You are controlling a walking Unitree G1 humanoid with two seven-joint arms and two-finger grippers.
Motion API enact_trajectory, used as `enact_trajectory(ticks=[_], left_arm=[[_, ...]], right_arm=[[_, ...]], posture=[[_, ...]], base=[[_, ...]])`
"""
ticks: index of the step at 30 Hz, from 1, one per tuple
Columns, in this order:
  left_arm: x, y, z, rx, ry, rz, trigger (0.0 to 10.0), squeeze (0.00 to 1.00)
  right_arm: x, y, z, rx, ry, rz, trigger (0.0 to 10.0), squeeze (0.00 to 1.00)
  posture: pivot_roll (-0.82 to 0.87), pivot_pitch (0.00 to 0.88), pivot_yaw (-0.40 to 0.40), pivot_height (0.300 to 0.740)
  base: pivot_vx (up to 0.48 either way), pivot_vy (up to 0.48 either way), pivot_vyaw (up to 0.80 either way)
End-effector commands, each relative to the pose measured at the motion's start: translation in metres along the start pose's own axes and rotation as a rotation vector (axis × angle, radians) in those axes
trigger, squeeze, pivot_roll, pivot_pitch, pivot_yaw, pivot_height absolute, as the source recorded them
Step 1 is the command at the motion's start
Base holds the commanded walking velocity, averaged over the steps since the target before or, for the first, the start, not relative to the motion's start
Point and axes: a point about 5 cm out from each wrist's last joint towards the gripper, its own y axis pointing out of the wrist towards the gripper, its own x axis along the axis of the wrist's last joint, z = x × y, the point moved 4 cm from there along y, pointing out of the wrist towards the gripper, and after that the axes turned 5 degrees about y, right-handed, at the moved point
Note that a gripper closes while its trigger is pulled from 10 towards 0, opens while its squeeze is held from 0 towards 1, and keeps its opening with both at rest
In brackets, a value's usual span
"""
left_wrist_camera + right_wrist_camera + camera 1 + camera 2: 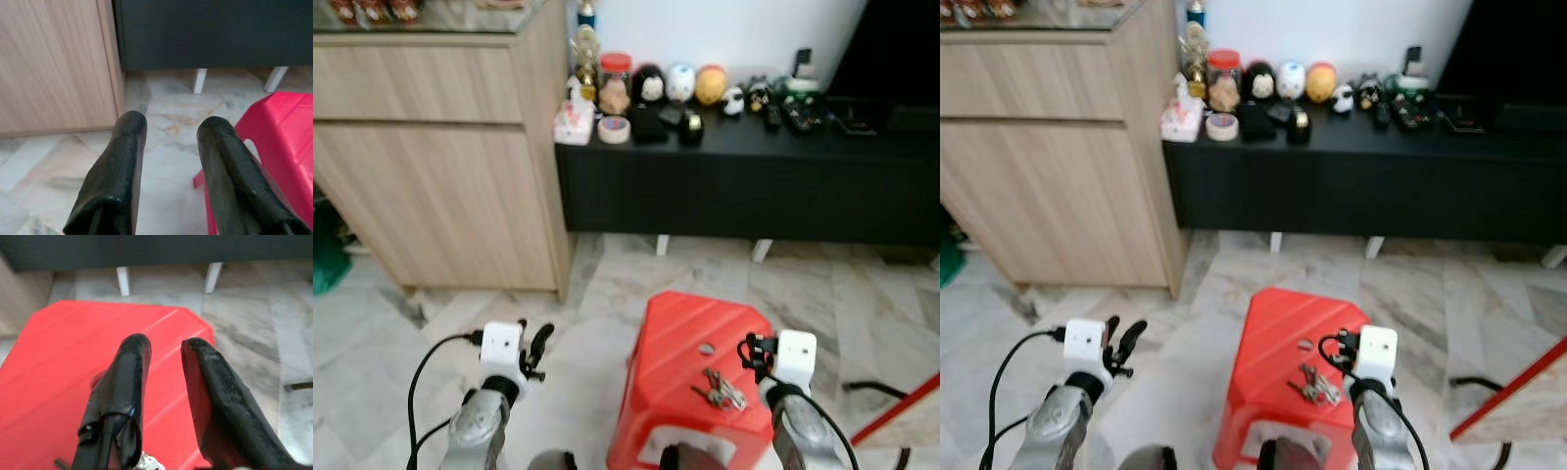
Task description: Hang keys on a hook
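A bunch of silver keys [722, 392] lies on top of a red plastic stool [680, 328], toward its near right side. My right gripper [751, 352] hovers over the stool just right of the keys, open, with nothing between its fingers [131, 377]. A glint of the keys [146, 461] shows beneath it in the right wrist view. My left gripper [536, 348] is held over the marble floor to the left of the stool, open and empty; its fingers [120, 166] point toward the cabinet corner.
A light wooden cabinet [440, 166] stands at the left. Beside it runs a low black console [754, 186] carrying figurines, jars and a tape roll. A red-edged board [901, 411] and a black cable [867, 387] lie at the right.
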Motion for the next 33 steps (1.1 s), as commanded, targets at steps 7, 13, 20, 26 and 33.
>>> enact_trajectory(ticks=[7, 13, 20, 26, 33], left_arm=[[-0.001, 0.0, 0.0, 0.002, -0.005, 0.004, 10.0, 0.0], [-0.001, 0.0, -0.001, 0.002, -0.006, 0.005, 10.0, 0.0], [-0.001, 0.0, -0.001, -0.001, -0.009, 0.009, 10.0, 0.0], [-0.002, -0.001, -0.001, -0.014, -0.004, 0.012, 10.0, 0.0], [-0.003, -0.001, -0.002, -0.023, -0.004, 0.015, 10.0, 0.0]], right_arm=[[-0.015, 0.005, 0.009, 0.092, -0.077, 0.139, 10.0, 0.0], [-0.027, 0.005, 0.02, 0.219, -0.154, 0.257, 10.0, 0.0], [-0.043, 0.002, 0.01, 0.213, -0.233, 0.395, 10.0, 0.0], [-0.036, 0.006, 0.006, 0.199, -0.189, 0.394, 10.0, 1.0], [-0.044, 0.002, -0.002, 0.194, -0.212, 0.445, 10.0, 1.0]], posture=[[0.06, 0.034, -0.041, 0.628], [0.06, 0.033, -0.042, 0.628], [0.06, 0.036, -0.041, 0.628], [0.06, 0.044, -0.035, 0.628], [0.06, 0.046, -0.032, 0.628]], base=[[0.0, 0.0, 0.0], [0.0, 0.0, 0.0], [0.0, 0.0, 0.0], [0.0, 0.0, 0.0], [0.0, 0.0, 0.0]])
